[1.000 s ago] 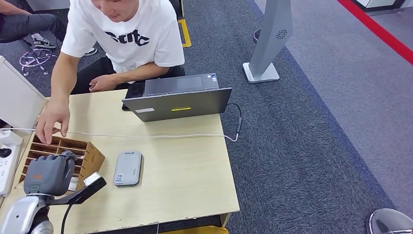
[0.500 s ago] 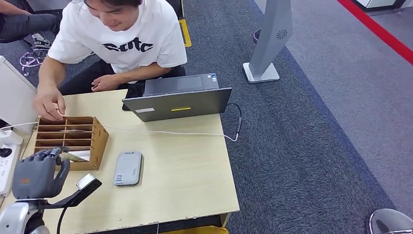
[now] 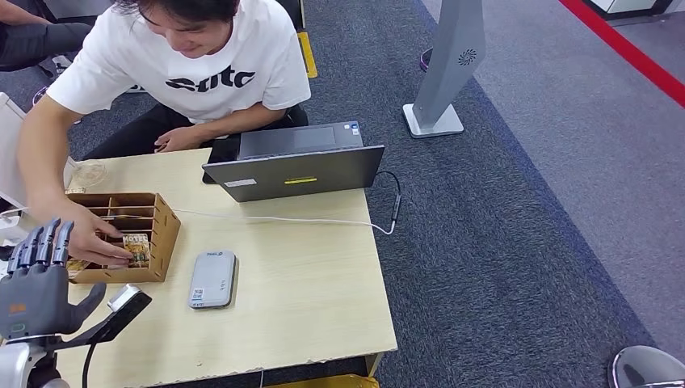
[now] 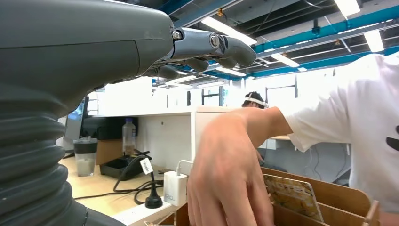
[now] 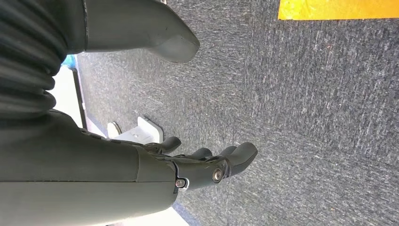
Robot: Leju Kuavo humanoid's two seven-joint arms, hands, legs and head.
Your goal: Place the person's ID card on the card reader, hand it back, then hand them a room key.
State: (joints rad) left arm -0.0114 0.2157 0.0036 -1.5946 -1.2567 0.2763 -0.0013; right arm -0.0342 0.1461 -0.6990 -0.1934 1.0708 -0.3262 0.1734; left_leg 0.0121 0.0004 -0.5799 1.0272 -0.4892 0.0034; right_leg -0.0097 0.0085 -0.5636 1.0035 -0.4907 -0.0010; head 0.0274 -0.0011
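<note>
Left hand [image 3: 32, 283], grey with dark fingers, is raised at the near left corner of the pale wooden worktop [image 3: 307, 299]; fingers straight and spread, thumb out to the side, nothing in it. Right hand [image 5: 207, 165] hangs over dark grey carpet [image 5: 306, 117], fingers loosely apart, holding nothing.

Just beyond the left hand's fingertips: a person's hand [image 3: 85, 238] reaching into the brown cardboard compartment box [image 3: 161, 230], fingers on a patterned yellowish card [image 3: 137, 246] standing in the nearest slot. In the left wrist view that card [image 4: 291, 195] stands tilted against a divider, right beside the person's fingers.

To the thumb side of the left hand, past the box: small grey rounded card reader [image 3: 212, 279], flat on the worktop, apart from the box.

Farther off: white cable [image 3: 283, 220] running across the worktop, then an open grey laptop [image 3: 295, 166] at the far edge. Behind it sits the person in a white printed T-shirt [image 3: 194, 65].
</note>
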